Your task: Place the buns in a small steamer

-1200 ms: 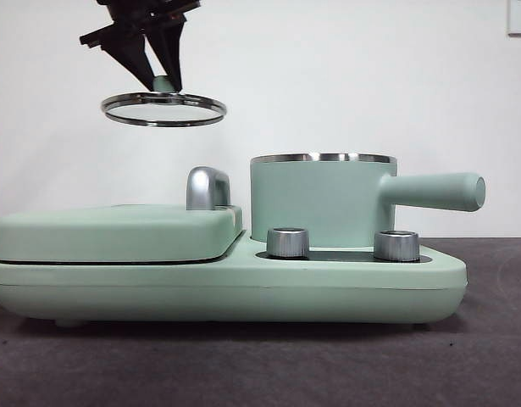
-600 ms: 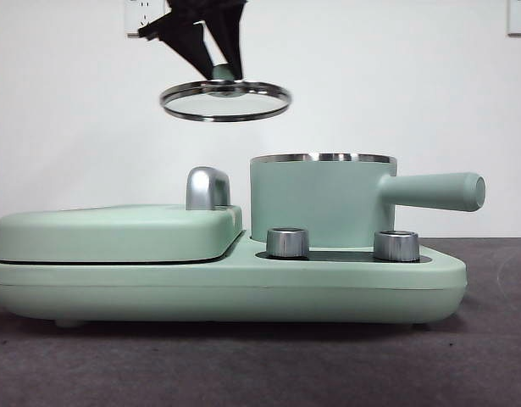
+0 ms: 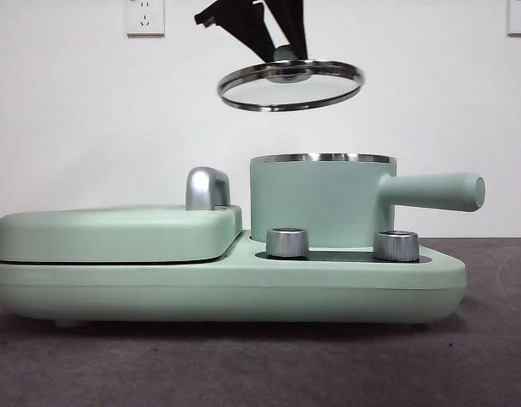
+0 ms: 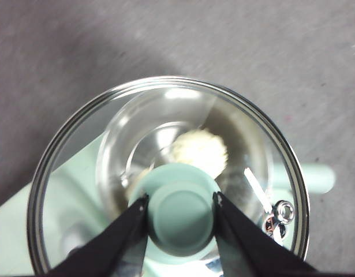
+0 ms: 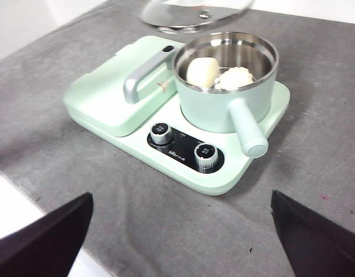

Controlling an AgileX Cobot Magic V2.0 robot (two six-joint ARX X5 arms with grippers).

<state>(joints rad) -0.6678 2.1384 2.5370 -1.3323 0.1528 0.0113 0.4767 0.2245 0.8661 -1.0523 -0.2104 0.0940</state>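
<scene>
One glass lid (image 3: 290, 85) hangs tilted above the small steamer (image 3: 321, 201), just off-centre toward the griddle (image 3: 116, 231), pinched at its knob by a pincer (image 3: 283, 51), likely to cover the pot; two dials (image 3: 288, 242) front the base. Left wrist: left pincer (image 4: 180, 203) clamps one green knob (image 4: 180, 216); a ridged bun (image 4: 199, 151) shows through glass. Right wrist: two buns (image 5: 203, 71) sit inside the steamer on the counter (image 5: 96, 202); right pincer (image 5: 180, 231) waits spread, holding nothing.

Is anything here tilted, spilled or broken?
Only the glass lid hangs slightly tilted in the left gripper, which is shut on its knob above the small steamer. Both buns sit inside the pot. Nothing looks spilled or damaged.
</scene>
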